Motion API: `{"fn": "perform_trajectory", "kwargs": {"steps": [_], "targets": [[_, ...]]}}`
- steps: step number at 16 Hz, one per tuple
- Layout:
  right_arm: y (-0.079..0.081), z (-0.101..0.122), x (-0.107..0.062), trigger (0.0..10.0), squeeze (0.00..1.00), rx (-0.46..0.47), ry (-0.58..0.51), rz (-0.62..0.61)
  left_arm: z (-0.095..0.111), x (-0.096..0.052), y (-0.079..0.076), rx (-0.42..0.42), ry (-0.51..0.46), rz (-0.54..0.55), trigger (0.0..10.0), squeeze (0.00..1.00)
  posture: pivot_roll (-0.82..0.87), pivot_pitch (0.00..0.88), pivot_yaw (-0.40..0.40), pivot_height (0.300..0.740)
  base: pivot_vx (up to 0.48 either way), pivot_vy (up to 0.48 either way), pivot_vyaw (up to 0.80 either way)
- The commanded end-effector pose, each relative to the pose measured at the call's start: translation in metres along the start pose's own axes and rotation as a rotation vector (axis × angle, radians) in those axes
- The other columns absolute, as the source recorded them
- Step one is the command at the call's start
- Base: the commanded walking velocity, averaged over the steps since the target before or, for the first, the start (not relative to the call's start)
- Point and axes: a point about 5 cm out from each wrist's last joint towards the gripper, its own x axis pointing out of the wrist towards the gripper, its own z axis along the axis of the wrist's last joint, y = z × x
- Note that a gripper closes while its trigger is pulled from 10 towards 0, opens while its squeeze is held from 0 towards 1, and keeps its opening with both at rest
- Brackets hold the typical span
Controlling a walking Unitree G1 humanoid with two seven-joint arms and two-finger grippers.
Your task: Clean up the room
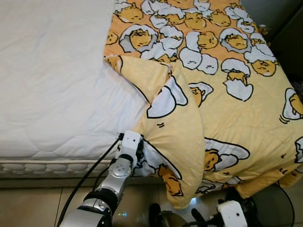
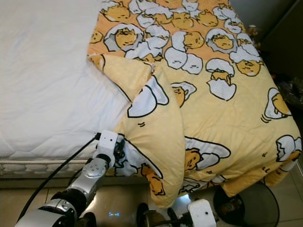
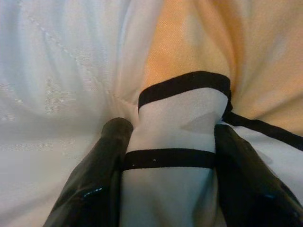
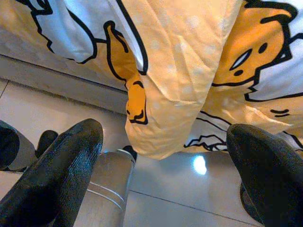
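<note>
Yellow cotton quilt printed with cartoon egg characters (image 1: 227, 104) is lying over the robot's-right half of the white quilted mattress (image 1: 52, 85), its near left corner folded back on itself and drooping past the bed's front edge toward the tiled floor (image 4: 42, 118). Left gripper (image 3: 168, 156) is sitting at that front edge, its two black fingers (image 3: 102, 161) pinching a fold of the quilt's edge between them. From this grip the bare mattress is stretching away toward the bed's left side, so the spreading pull probably runs leftward along the front edge. Right gripper (image 4: 165, 165) is hanging below the drooping corner with fingers wide apart, holding nothing, near enough to help.
</note>
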Motion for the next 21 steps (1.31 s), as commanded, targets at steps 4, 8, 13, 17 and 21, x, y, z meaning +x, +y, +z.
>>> {"fn": "perform_trajectory", "kwargs": {"steps": [4, 8, 13, 17, 21], "targets": [[-0.02, 0.001, 0.016, 10.0, 0.0, -0.019, 0.001, -0.038, -0.03, -0.009, -0.01, -0.045, 0.159, -0.081, 0.0, 0.0, -0.11, 0.202, -0.144, 0.74, 0.0, 0.0, 0.0], [-0.023, 0.014, 0.031, 10.0, 0.0, 0.009, -0.073, 0.0, -0.024, -0.007, -0.018, -0.006, 0.124, -0.148, 0.0, 0.0, -0.09, 0.16, -0.13, 0.74, 0.0, 0.0, 0.0], [-0.018, 0.016, 0.05, 10.0, 0.0, 0.074, -0.069, 0.129, -0.011, -0.003, -0.028, 0.018, 0.079, -0.218, 0.0, 0.0, -0.05, 0.087, -0.098, 0.74, 0.0, 0.0, 0.0], [-0.029, 0.019, 0.058, 10.0, 0.0, 0.055, -0.075, 0.126, -0.007, -0.003, -0.039, 0.083, 0.071, -0.257, 10.0, 0.0, -0.05, 0.056, -0.109, 0.74, 0.0, 0.0, 0.0], [-0.032, 0.028, 0.064, 10.0, 0.0, 0.05, -0.106, 0.106, -0.007, -0.005, -0.033, 0.072, 0.015, -0.229, 10.0, 0.0, -0.03, 0.052, -0.109, 0.74, 0.0, 0.0, 0.0]]}}
